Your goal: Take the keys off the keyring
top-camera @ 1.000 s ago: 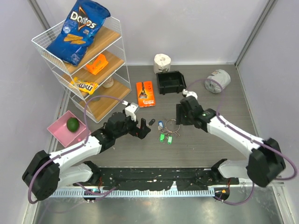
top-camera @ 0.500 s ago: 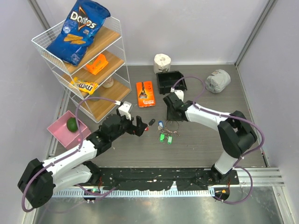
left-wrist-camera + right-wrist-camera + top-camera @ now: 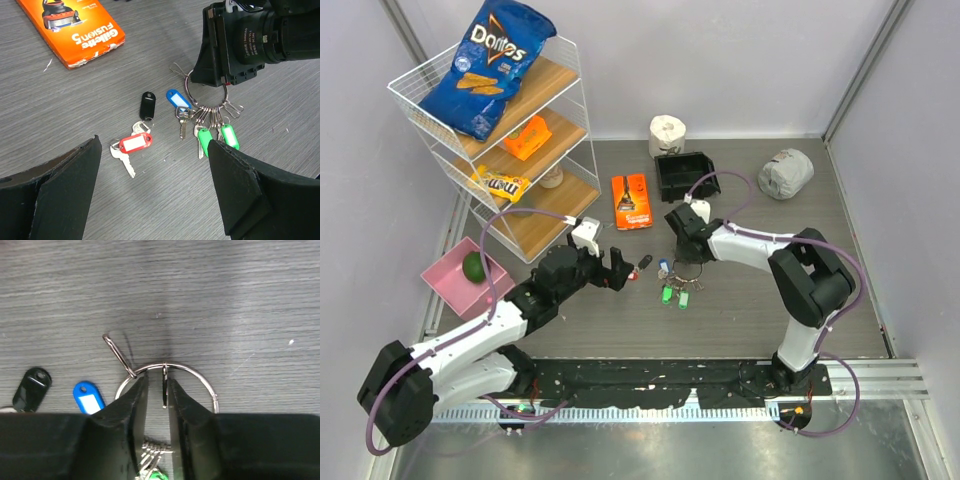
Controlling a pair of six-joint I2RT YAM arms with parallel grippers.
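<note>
The keyring point(image 3: 223, 95) lies on the grey table with a blue-tagged key point(image 3: 178, 99) and two green-tagged keys point(image 3: 204, 135) on it. A red-tagged key point(image 3: 132, 143) and a black tag point(image 3: 147, 105) lie loose to its left. My right gripper point(image 3: 682, 252) stands tip-down inside the ring point(image 3: 200, 376). Its jaws point(image 3: 156, 382) are almost shut, with a thin wire piece point(image 3: 164, 385) in the narrow gap. My left gripper point(image 3: 155, 200) is wide open and empty, hovering just near of the loose keys; it also shows in the top view point(image 3: 620, 268).
An orange Gillette packet point(image 3: 632, 200) lies behind the keys. A black bin point(image 3: 686, 175), a paper roll point(image 3: 667, 133) and a grey crumpled lump point(image 3: 786, 173) stand at the back. A wire shelf rack point(image 3: 500, 140) and a pink tray point(image 3: 445, 280) are at the left.
My right arm has swung left and its gripper has come down onto the keyring. My left gripper has edged slightly left, away from the loose keys.
</note>
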